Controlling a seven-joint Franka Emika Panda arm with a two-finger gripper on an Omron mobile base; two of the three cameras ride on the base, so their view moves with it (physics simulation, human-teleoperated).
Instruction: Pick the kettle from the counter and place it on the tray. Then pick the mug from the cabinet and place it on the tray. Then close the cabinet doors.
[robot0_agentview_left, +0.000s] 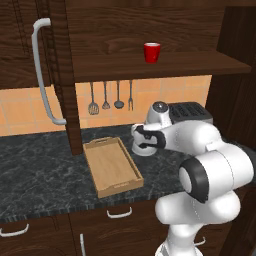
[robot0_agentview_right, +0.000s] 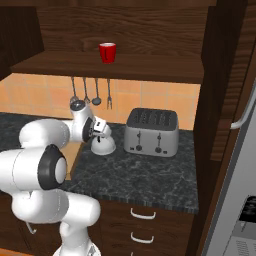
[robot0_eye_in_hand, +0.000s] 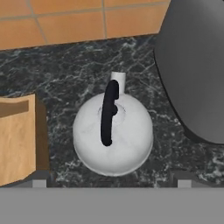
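The silver-white kettle (robot0_eye_in_hand: 113, 133) with its thin black handle (robot0_eye_in_hand: 108, 113) stands on the dark marbled counter (robot0_eye_in_hand: 65, 74), between the wooden tray (robot0_eye_in_hand: 15, 140) and the toaster. My gripper (robot0_eye_in_hand: 111, 180) hovers straight over it, open, with a fingertip (robot0_eye_in_hand: 39, 179) on either side and nothing held. From the base, the hand (robot0_agentview_left: 145, 141) covers most of the kettle (robot0_agentview_left: 136, 148), just right of the tray (robot0_agentview_left: 112, 167). The red mug (robot0_agentview_left: 152, 52) stands on the shelf of the open cabinet (robot0_agentview_left: 165, 65). The right base view also has the kettle (robot0_agentview_right: 103, 146), gripper (robot0_agentview_right: 98, 134) and mug (robot0_agentview_right: 107, 52).
A boxy silver toaster (robot0_agentview_right: 151, 132) stands close to the right of the kettle. Utensils (robot0_agentview_left: 106, 97) hang on the orange tiled wall. The left cabinet door (robot0_agentview_left: 62, 75) with its curved handle (robot0_agentview_left: 42, 75) juts out over the counter; the right door (robot0_agentview_right: 220, 80) stands open.
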